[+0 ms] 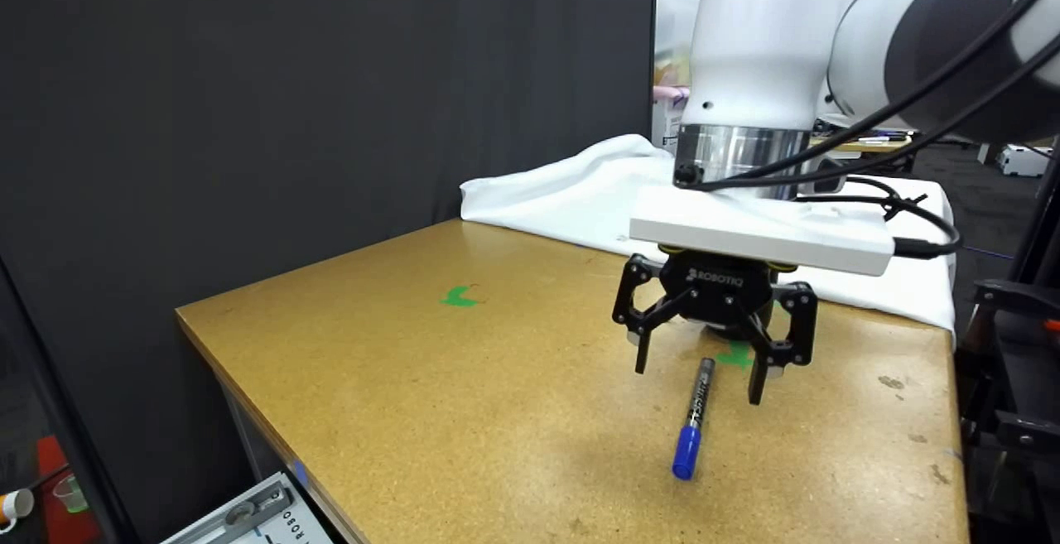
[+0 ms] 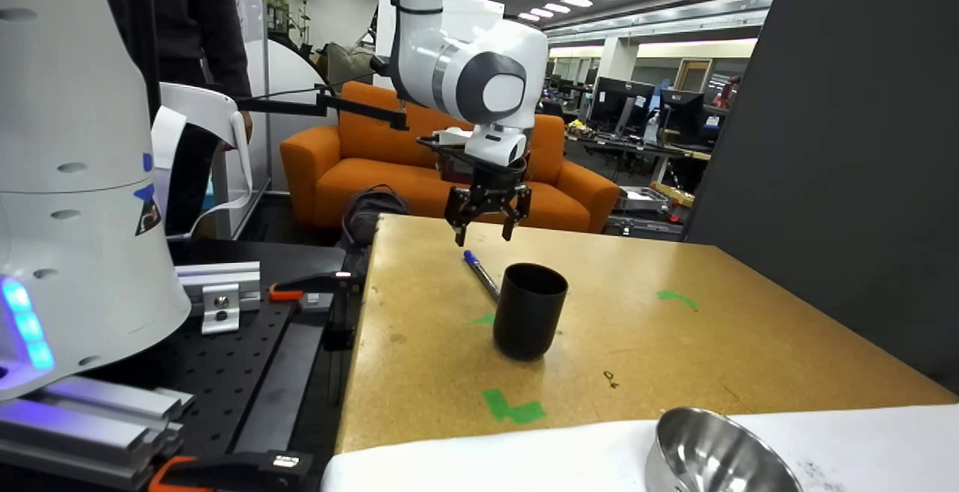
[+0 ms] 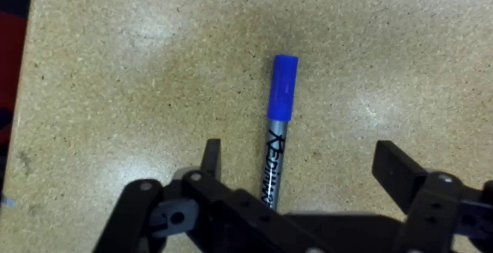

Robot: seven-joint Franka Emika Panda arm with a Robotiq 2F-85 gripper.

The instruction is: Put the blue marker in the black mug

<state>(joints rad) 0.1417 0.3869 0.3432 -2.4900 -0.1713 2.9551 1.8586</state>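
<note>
By the look, smooth glossy plastic on the cap [image 3: 283, 87] of the blue marker [image 3: 277, 133]; metallic sheen along the silver barrel [image 3: 274, 160]. Satin-matt finish on the black mug [image 2: 529, 312], material hard to tell. Speckled particleboard across the bench [image 1: 397, 362], with glossy patches of glare. In an exterior view, soft rumpled cloth [image 1: 571, 188] at the far end, matt backdrop [image 1: 331, 97] on the left. Polished, mirror-like metal on the bowl [image 2: 719, 451], near right in an exterior view. Matt surfaces on the jaws. Smooth glossy shell on the arm [image 1: 758, 39], polished metal on its collar [image 1: 745, 146].
</note>
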